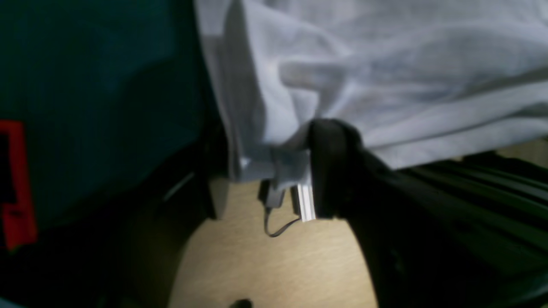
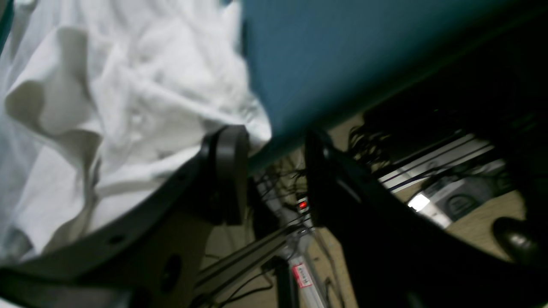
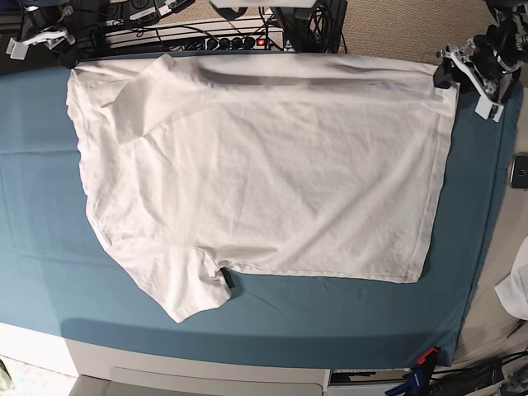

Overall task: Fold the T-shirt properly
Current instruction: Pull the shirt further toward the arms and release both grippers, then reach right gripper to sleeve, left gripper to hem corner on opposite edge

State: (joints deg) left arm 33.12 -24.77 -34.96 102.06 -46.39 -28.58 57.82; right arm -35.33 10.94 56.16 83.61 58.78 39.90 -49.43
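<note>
Left wrist view
- T-shirt [image 1: 385,72]: white cloth filling twelve to three o'clock; a hem corner droops at centre.
- Left gripper [image 1: 295,179]: one dark finger [image 1: 329,171] shows beside that corner; the fingers are spread, not pinching.
- Teal cloth [image 1: 98,85]: dark, at nine to eleven o'clock.
- Writing: none readable; a red tab at nine o'clock is blank.

Right wrist view
- T-shirt [image 2: 107,107]: rumpled, at nine to eleven o'clock, lying against one finger.
- Right gripper [image 2: 274,175]: fingers [image 2: 229,171] spread apart, a corner of the shirt poking in between them, the table edge and cables beyond.
- Teal cloth [image 2: 342,55]: at twelve to two o'clock.
- Writing: a small label at six o'clock, too blurred to read.

Base view
- T-shirt [image 3: 264,173]: spread flat on the teal cloth [image 3: 330,322], collar side at nine o'clock, hem at three o'clock; a lower sleeve points to seven o'clock.
- Left gripper [image 3: 450,78]: at two o'clock, at the far hem corner.
- Right gripper [image 3: 62,45]: at eleven o'clock, at the far shoulder corner.
- Risk: the far edge lies on the table's rim; released corners could slide off behind, or snag on a finger as the arms withdraw and wrinkle the cloth.
</note>
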